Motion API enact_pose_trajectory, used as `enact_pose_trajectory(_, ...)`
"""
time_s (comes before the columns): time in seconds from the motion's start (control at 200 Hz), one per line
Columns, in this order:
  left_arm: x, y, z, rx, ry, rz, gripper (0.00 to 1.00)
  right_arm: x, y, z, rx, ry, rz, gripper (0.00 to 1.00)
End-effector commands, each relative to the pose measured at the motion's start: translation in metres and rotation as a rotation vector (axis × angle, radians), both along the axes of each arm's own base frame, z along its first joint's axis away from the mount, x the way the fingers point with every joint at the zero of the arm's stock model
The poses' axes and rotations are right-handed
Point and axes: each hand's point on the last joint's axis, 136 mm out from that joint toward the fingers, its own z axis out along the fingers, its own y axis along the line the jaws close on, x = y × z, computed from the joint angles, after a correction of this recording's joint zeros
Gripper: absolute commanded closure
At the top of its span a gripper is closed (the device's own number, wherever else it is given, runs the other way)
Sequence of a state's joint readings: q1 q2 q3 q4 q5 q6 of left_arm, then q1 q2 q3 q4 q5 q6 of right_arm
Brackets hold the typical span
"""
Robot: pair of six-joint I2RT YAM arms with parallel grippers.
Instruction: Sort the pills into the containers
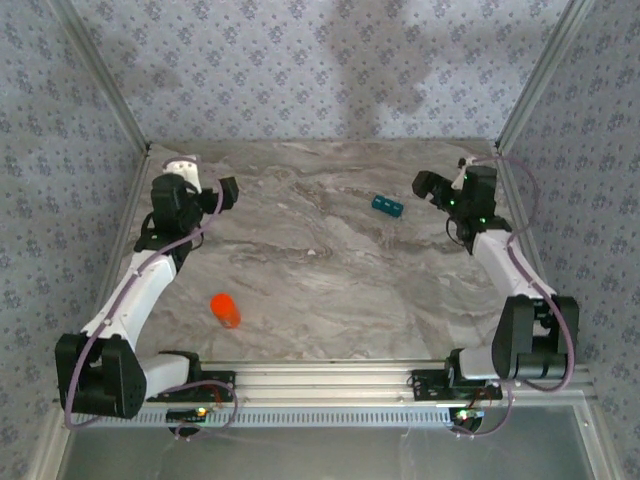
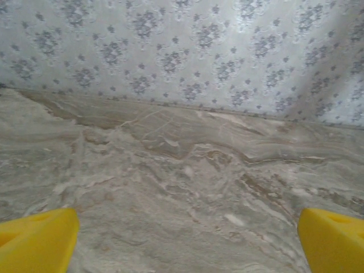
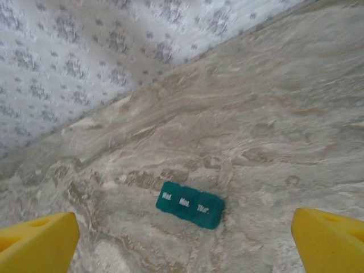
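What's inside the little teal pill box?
The pill organiser has three shut lids with white day labels. Anything inside is covered, so I cannot tell.

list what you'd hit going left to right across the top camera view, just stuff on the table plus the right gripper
orange bottle → teal pill organiser → right gripper

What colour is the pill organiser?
The pill organiser is teal with white day labels, clearest in the right wrist view.
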State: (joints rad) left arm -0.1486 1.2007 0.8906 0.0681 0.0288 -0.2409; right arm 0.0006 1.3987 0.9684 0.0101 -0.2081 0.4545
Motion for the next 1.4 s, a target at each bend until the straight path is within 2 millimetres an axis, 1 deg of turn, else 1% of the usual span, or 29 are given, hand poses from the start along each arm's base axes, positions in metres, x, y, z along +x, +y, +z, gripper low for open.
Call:
enact_pose_trajectory(0.0,0.005,-0.019,0.005,-0.047,0.024,-0.023,0.02,0.009,0.019,-0.008,0.012,0.082,0.082,0.05)
enact_pose_trajectory(0.065,0.008,-0.031,0.003,-0.053,0.039,-0.043,0.02,0.019,0.026,-0.015,0.022,0.126,0.106,0.07)
enact_pose_trajectory(0.1,0.009,-0.037,0.001,-0.055,0.048,-0.053,0.02,0.025,0.029,-0.024,0.027,0.163,0.110,0.08)
enact_pose_trajectory(0.11,0.010,-0.039,0.001,-0.056,0.051,-0.058,0.02,0.025,0.030,-0.029,0.028,0.180,0.113,0.09)
enact_pose_trajectory(0.12,0.010,-0.041,0.001,-0.059,0.051,-0.060,0.02,0.030,0.031,-0.022,0.029,0.167,0.115,0.09)
enact_pose_trajectory(0.14,0.011,-0.044,0.000,-0.062,0.056,-0.065,0.02,0.035,0.033,-0.021,0.033,0.172,0.122,0.10)
enact_pose_trajectory(0.355,0.018,-0.083,-0.014,-0.079,0.107,-0.130,0.02,0.073,0.056,-0.053,0.047,0.290,0.164,0.14)
enact_pose_trajectory(0.53,0.024,-0.111,-0.029,-0.085,0.152,-0.170,0.02,0.095,0.070,-0.083,0.060,0.369,0.159,0.17)
enact_pose_trajectory(0.645,0.026,-0.127,-0.037,-0.088,0.176,-0.193,0.02,0.103,0.076,-0.103,0.065,0.417,0.151,0.18)
enact_pose_trajectory(0.825,0.025,-0.149,-0.045,-0.084,0.200,-0.230,0.02,0.103,0.079,-0.132,0.066,0.482,0.140,0.18)
enact_pose_trajectory(0.965,0.022,-0.161,-0.048,-0.073,0.211,-0.250,0.02,0.098,0.079,-0.145,0.062,0.503,0.144,0.19)
enact_pose_trajectory(1.084,0.019,-0.169,-0.051,-0.067,0.218,-0.263,0.02,0.091,0.083,-0.148,0.064,0.511,0.168,0.20)
enact_pose_trajectory(1.179,0.017,-0.173,-0.052,-0.058,0.222,-0.268,0.02,0.084,0.087,-0.146,0.071,0.510,0.194,0.21)
enact_pose_trajectory(1.394,0.011,-0.180,-0.052,-0.046,0.225,-0.278,0.02,0.068,0.103,-0.142,0.122,0.514,0.247,0.23)
